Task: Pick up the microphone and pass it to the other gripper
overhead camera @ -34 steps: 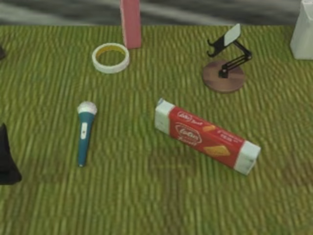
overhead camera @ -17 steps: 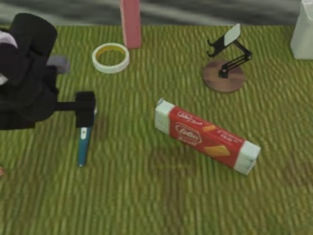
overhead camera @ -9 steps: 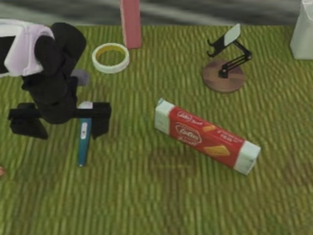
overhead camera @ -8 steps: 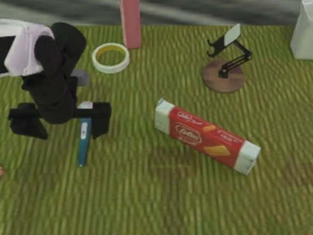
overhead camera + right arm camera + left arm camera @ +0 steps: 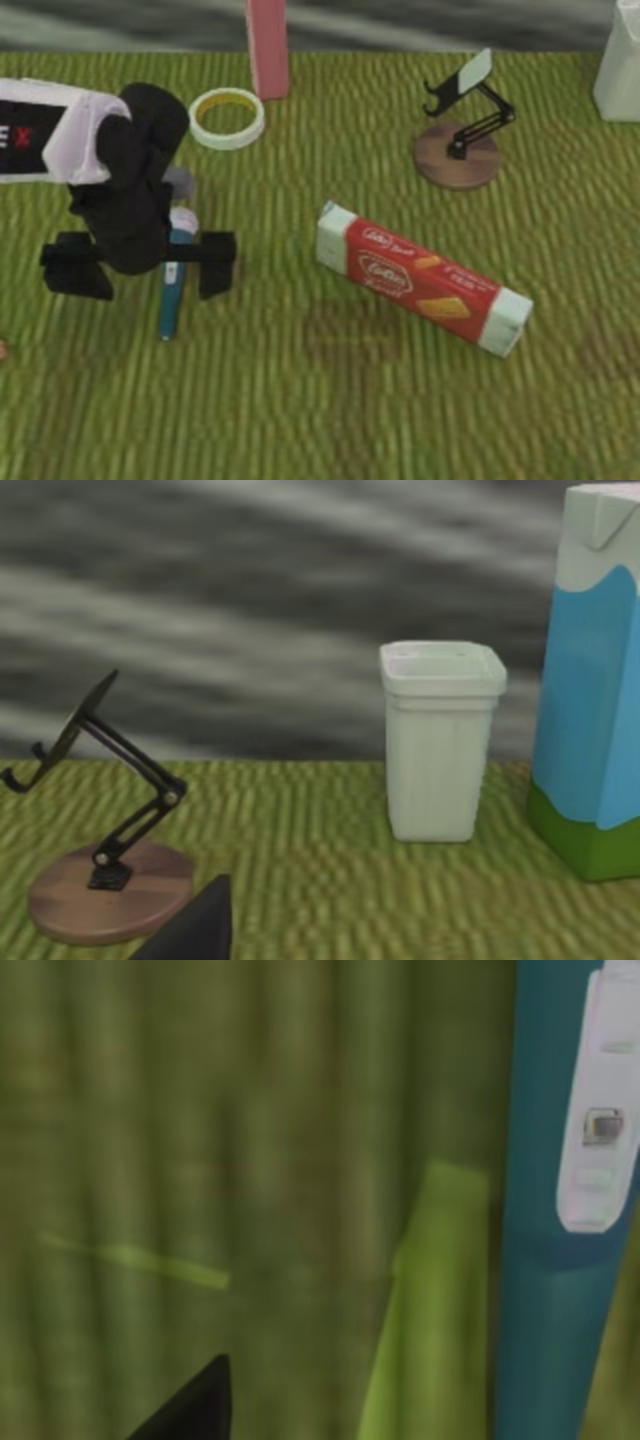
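The microphone (image 5: pixel 171 292) lies flat on the green mat at the left, its white-grey head (image 5: pixel 183 218) pointing to the far side and partly under my left arm. My left gripper (image 5: pixel 140 266) hangs over it, open, its two black fingers spread wide to either side of the teal handle, the right-hand one closer. The left wrist view shows the teal handle (image 5: pixel 548 1290) with its white switch (image 5: pixel 598 1110) close up, and one black fingertip (image 5: pixel 195 1408) well apart from it. My right arm is outside the top view; one fingertip (image 5: pixel 200 925) shows in its wrist view, holding nothing.
A tall pink block (image 5: pixel 267 45) and a tape ring (image 5: pixel 226 117) stand behind the microphone. A red biscuit box (image 5: pixel 422 277) lies mid-table. A phone stand (image 5: pixel 458 135) and a white cup (image 5: pixel 618 75) are at the back right, beside a blue-green carton (image 5: pixel 590 680).
My left arm has come in from the left edge and moved right and nearer, and its open fingers now stand on either side of the microphone's handle. The microphone has not moved.
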{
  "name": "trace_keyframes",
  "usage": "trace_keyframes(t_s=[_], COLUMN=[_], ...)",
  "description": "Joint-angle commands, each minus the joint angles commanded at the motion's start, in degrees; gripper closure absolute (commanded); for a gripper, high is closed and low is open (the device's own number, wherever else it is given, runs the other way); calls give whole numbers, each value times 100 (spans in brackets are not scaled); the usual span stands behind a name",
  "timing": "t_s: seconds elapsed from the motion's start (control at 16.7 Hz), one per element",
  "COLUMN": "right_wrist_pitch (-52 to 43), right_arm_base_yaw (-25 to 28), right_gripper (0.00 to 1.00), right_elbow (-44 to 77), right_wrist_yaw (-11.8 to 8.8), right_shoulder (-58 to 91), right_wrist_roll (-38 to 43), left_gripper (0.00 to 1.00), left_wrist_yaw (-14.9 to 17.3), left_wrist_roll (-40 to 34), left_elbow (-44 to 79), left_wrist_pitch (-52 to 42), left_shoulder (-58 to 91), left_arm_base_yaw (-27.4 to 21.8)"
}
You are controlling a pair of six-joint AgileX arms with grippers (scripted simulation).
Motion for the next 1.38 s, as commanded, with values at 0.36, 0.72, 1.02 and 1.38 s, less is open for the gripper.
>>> trace_keyframes(t_s=[0.36,0.72,1.02,1.38], right_wrist_pitch=[0,0,0,0], right_arm_base_yaw=[0,0,0,0], right_gripper=[0,0,0,0], right_elbow=[0,0,0,0], right_wrist_yaw=[0,0,0,0], right_shoulder=[0,0,0,0], right_wrist_roll=[0,0,0,0], left_gripper=[0,23,60,100], left_wrist_yaw=[8,8,8,8], left_wrist_roll=[29,29,29,29], left_elbow=[-371,-371,-371,-371], left_wrist_pitch=[1090,1091,1091,1091], left_shoulder=[732,733,733,733], left_arm_base_yaw=[21,21,21,21])
